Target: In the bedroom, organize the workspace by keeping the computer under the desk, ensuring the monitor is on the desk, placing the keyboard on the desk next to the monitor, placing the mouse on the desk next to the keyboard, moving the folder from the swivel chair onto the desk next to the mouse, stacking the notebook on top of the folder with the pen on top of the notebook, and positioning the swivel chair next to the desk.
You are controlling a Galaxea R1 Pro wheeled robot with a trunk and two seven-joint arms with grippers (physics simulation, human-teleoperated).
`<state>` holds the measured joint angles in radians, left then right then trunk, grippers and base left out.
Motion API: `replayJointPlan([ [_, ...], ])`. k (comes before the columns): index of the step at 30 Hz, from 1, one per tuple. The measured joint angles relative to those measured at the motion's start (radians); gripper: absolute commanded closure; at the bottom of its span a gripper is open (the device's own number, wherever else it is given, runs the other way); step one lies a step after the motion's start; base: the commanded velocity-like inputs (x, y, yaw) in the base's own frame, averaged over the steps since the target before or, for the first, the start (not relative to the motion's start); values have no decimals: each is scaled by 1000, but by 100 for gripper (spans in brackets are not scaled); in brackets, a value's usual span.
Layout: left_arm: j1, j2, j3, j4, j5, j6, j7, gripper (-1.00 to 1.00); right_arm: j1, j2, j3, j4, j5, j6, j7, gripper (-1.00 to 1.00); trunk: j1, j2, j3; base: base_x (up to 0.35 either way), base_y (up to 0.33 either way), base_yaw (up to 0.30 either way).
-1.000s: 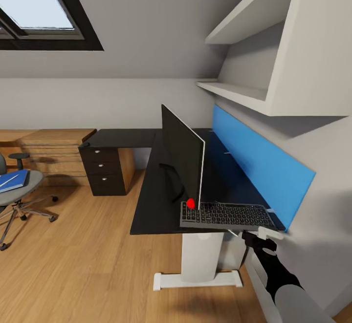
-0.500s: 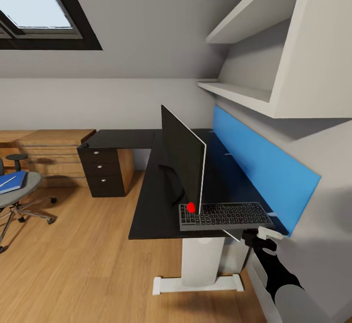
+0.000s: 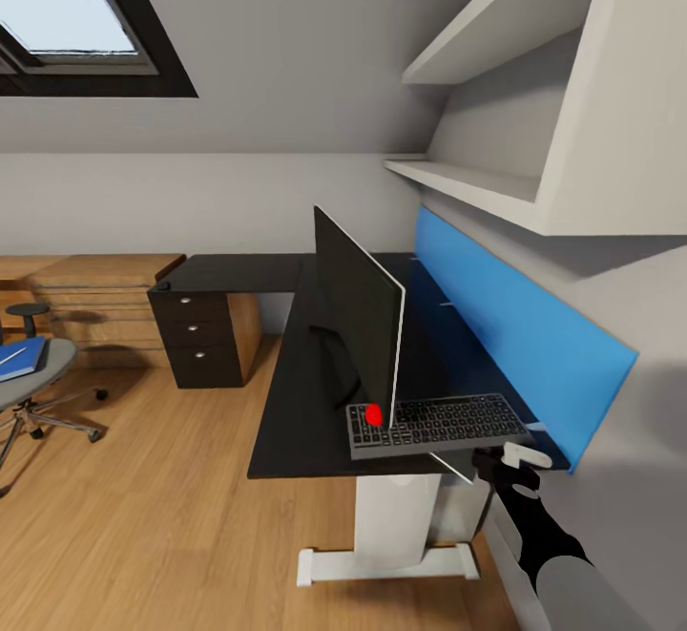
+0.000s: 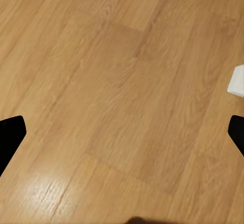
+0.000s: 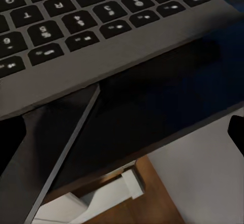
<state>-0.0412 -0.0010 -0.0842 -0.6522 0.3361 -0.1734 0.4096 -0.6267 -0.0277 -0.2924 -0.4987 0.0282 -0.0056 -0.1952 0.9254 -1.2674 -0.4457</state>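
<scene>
The monitor (image 3: 360,314) stands edge-on on the black desk (image 3: 286,402), its red light at the lower corner. The keyboard (image 3: 436,424) lies flat at the desk's near end, right beside the monitor. Its keys (image 5: 76,26) and grey frame show close up in the right wrist view. My right gripper (image 3: 510,464) (image 5: 123,137) is open just off the keyboard's near edge, with nothing between its fingers. At the far left the swivel chair (image 3: 33,385) carries the blue folder (image 3: 23,360). My left gripper (image 4: 124,135) hangs open over the wooden floor.
A blue panel (image 3: 520,330) runs along the wall behind the desk, under white shelves (image 3: 477,182). The dark drawer unit (image 3: 196,337) and a wooden counter (image 3: 100,287) stand at the back. The desk's white leg (image 3: 396,516) and foot (image 4: 237,80) rest on the floor.
The whole view has drifted slightly, so the chair sits nearer the left edge. The keyboard lies a little further in from the desk's near edge. My right gripper stays just in front of it.
</scene>
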Motion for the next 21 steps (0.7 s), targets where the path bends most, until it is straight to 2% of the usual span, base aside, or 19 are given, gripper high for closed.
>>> replayJointPlan([
  [6,0,0,0,0,0,0,0,-100,0,1,0,0,0,0,0,-100,0,0,0,138,0,0],
  [14,0,0,0,0,0,0,0,-100,0,1,0,0,0,0,0,-100,0,0,0,33,0,0],
  [21,0,0,0,1,0,0,0,-100,0,1,0,-1,0,0,0,-100,0,0,0,163,0,0],
])
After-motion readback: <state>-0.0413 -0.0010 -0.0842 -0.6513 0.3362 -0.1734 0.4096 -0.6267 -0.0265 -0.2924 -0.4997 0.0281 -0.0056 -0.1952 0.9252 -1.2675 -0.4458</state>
